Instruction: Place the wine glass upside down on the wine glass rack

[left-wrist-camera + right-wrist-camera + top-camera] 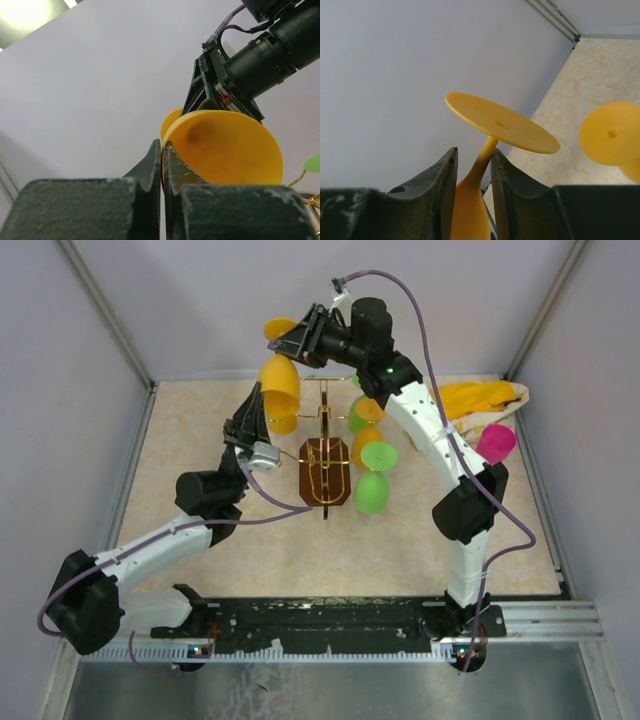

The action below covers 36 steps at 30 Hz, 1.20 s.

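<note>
TOP: yellow wine glass (280, 386) hung foot-up just left of the rack (326, 476) top; my right pincer (285, 344) was at its stem, my left pincer (254, 405) beside it | LEFT WRIST: my fingers (150, 167) were pressed together, the yellow bowl's rim between them | RIGHT WRIST: my fingers (445, 172) stood spread loosely round the stem (485, 155), foot (500, 122) above.

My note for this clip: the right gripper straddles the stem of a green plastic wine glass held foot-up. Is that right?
Only the colour is wrong. The right gripper straddles the stem of a yellow plastic wine glass, not a green one, as the right wrist view shows. It is held foot-up, as you noted.
</note>
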Tool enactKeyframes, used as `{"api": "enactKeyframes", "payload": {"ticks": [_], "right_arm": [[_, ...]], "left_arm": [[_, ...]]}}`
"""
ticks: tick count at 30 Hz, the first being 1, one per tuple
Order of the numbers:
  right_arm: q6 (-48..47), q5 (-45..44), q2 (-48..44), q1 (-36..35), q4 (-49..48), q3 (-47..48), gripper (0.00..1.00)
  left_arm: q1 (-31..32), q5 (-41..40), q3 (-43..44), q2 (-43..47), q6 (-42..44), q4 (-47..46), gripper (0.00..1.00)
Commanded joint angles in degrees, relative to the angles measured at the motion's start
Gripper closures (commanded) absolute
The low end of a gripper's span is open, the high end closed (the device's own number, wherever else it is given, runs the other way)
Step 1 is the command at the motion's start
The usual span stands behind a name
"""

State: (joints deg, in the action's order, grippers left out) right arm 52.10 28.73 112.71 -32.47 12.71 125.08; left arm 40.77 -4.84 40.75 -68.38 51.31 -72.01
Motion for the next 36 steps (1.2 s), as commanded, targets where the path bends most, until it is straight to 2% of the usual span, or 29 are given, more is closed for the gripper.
{"api": "enactKeyframes", "payload": {"ticks": [1,6,10,12,15,18,30,32,36], "right_arm": [[-1.3,2.5,0.3,-0.4,0.4,3.4,0.72],[-2.6,2.4,0.3,-0.3,1.4,4.3,0.88],[-3.1,2.1,0.1,-0.3,1.6,4.7,0.91],[-3.3,1.9,0.1,-0.3,1.4,4.9,0.91],[-3.1,1.8,0.3,-0.3,1.4,5.6,0.82],[-3.1,2.4,0.4,-0.3,1.8,5.9,0.78],[-3.5,1.9,-1.6,-0.3,2.5,3.6,0.73],[-3.6,1.9,-1.7,-0.3,2.5,3.7,0.76],[-3.7,1.9,-1.6,-0.3,2.2,3.8,0.9]], "left_arm": [[0.4,2.4,0.2,-0.2,-0.2,-2.9,1.0],[0.4,1.6,0.4,-0.9,-0.2,-3.0,1.0],[0.6,1.2,0.7,-1.1,-0.4,-1.9,1.0],[0.8,1.4,1.0,-0.9,-0.9,-0.4,1.0],[1.3,1.2,1.0,-1.2,-1.5,0.2,1.0],[1.8,0.5,1.2,-2.1,-1.6,-0.2,1.0],[2.8,-2.5,2.6,-7.3,0.5,-4.4,1.0],[3.0,-2.7,2.6,-7.7,0.6,-4.7,1.0],[3.3,-3.1,2.5,-7.7,1.1,-4.7,1.0]]}}
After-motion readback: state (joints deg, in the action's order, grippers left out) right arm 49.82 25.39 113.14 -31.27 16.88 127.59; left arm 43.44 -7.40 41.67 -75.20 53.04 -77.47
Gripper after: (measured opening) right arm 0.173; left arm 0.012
